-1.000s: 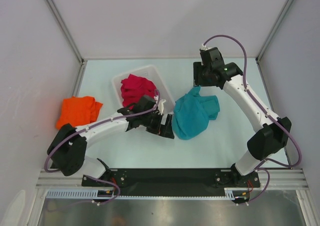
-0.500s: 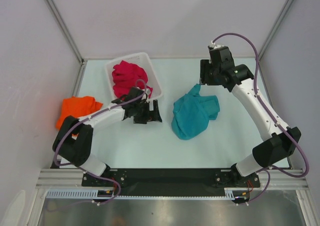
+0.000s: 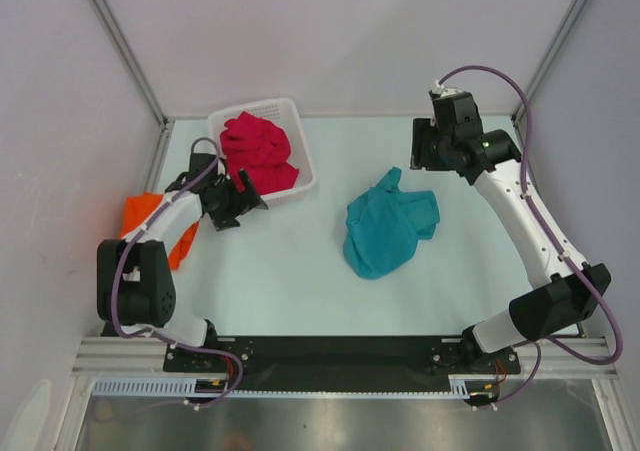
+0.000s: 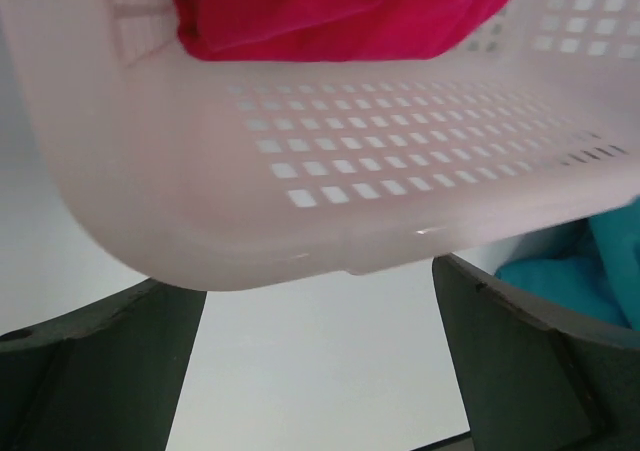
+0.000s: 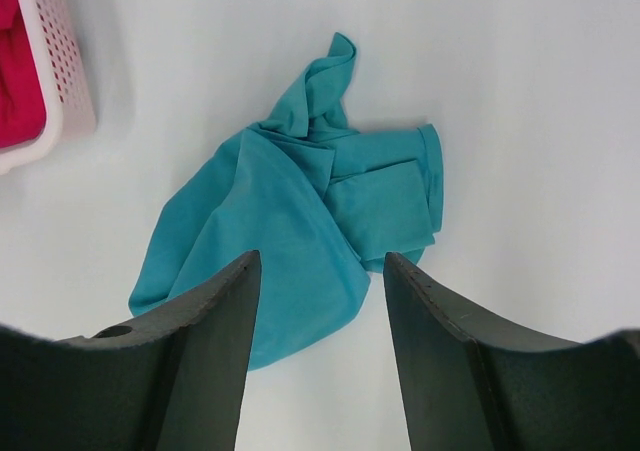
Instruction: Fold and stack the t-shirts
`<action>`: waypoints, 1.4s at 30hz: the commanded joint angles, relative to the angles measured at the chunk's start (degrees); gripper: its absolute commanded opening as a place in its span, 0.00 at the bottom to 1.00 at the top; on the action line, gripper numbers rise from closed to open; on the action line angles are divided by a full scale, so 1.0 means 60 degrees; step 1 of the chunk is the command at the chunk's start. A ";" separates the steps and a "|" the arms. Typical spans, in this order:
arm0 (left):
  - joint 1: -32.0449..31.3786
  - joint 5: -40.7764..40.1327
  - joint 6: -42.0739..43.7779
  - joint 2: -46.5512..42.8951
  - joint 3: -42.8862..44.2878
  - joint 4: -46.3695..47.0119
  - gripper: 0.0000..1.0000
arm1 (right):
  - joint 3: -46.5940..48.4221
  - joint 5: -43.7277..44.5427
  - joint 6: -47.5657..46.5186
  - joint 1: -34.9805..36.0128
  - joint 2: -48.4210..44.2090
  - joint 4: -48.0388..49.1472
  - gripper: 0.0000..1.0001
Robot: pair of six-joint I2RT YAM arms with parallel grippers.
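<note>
- The teal shirt (image 3: 385, 233) lies crumpled on the pale counter (image 3: 300, 291), right of centre, apart from the other 2 shirts. One sleeve is folded across it and a narrow tip of cloth points toward the far wall.
- The pink shirt (image 3: 257, 151) is bunched up inside the white lattice basket (image 3: 308, 166), which sits at the far left of the counter.
- The orange shirt (image 3: 140, 214) lies in a heap at the counter's left edge, and the left arm (image 3: 175, 206) crosses over part of it.
- The left jaws are spread wide and hold nothing. They sit low at the basket's near side, and in the left wrist view the basket's perforated wall (image 4: 400, 141) fills the space just ahead of the 2 fingers (image 4: 110, 361). Whether either finger touches the wall I cannot tell.
- In that same view the pink shirt (image 4: 340, 11) shows over the basket's rim, and a bit of teal cloth (image 4: 590, 271) shows at the right.
- The right jaws are also parted and empty. The right arm (image 3: 520, 211) holds them high over the far right of the counter, and from the right wrist the teal shirt (image 5: 300, 231) is seen below, between the 2 fingers (image 5: 200, 341).
</note>
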 commanded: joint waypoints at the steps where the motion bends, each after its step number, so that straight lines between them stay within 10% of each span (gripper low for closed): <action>1: -0.0515 0.0892 0.0387 -0.0827 0.0539 -0.0133 1.00 | -0.0113 -0.0126 -0.0214 -0.0072 -0.0355 -0.0018 0.58; 11: -0.2538 0.2943 0.1135 -0.1679 0.0817 -0.0326 1.00 | -0.0201 -0.0433 -0.0053 -0.0086 -0.0224 0.0172 0.56; 23: -0.5335 0.2743 0.2994 0.1525 0.3130 0.0189 1.00 | -0.0303 -0.0257 -0.0023 -0.0027 -0.0370 0.0099 0.56; 42: -0.5234 0.1012 0.3230 0.6933 0.8416 -0.0118 1.00 | -0.0391 0.0124 -0.0462 -0.0291 -0.0692 -0.0106 0.56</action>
